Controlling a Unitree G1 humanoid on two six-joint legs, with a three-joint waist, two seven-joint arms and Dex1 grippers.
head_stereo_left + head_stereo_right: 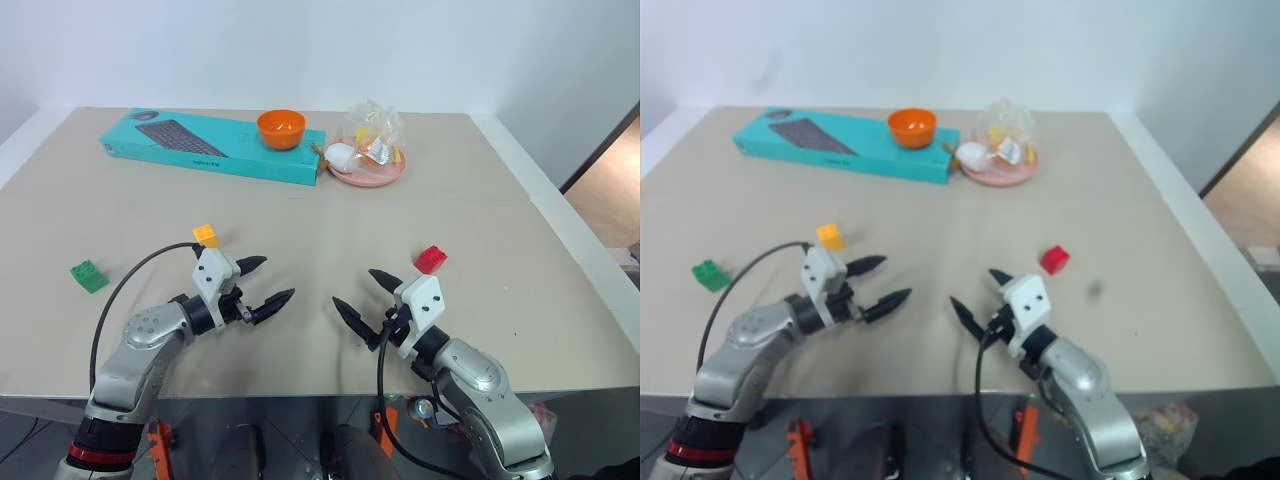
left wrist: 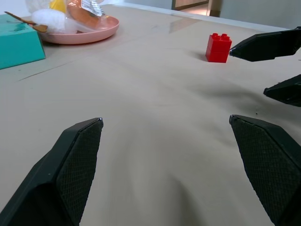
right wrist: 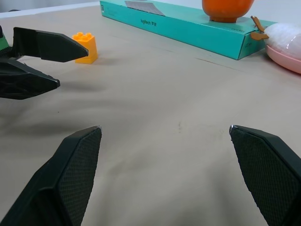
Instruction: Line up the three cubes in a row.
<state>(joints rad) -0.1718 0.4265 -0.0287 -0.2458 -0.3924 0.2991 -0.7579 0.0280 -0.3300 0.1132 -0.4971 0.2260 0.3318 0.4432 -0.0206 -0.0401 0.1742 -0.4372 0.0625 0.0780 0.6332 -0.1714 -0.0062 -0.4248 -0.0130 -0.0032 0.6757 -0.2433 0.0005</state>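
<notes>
Left gripper [image 1: 267, 281]: hovers low over the beige table [image 1: 480, 180], fingers spread wide, nothing between them, tips aimed toward the middle.
Right gripper [image 1: 360, 297]: same story, fingers splayed and empty, angled in toward its partner.
Yellow-orange cube [image 1: 206, 235]: sits just behind the left gripper's white housing, very near it, upright on the table.
Red cube [image 1: 431, 259]: just beyond the right gripper, a touch to its outer side, studs up.
Green cube [image 1: 89, 276]: off alone toward the left side, well apart from the other two.
Progress: nothing lined up yet, I'd say; the three cubes are scattered across the near half.
Risk one: these cubes are small against those long fingers, so an off-centre pinch could squirt a cube sideways.
Risk two: the two grippers point at each other across a narrow gap; both reaching inward at once could clash.
Risk three: the left arm's cable [image 1: 130, 280] loops close to the yellow-orange cube and could nudge it.
Open room: a broad bare stretch between the grippers and the teal keyboard box [image 1: 200, 145].
Edges: the near edge lies close under both arms; the orange bowl [image 1: 281, 128] and pink plate [image 1: 368, 172] stay far back.
</notes>
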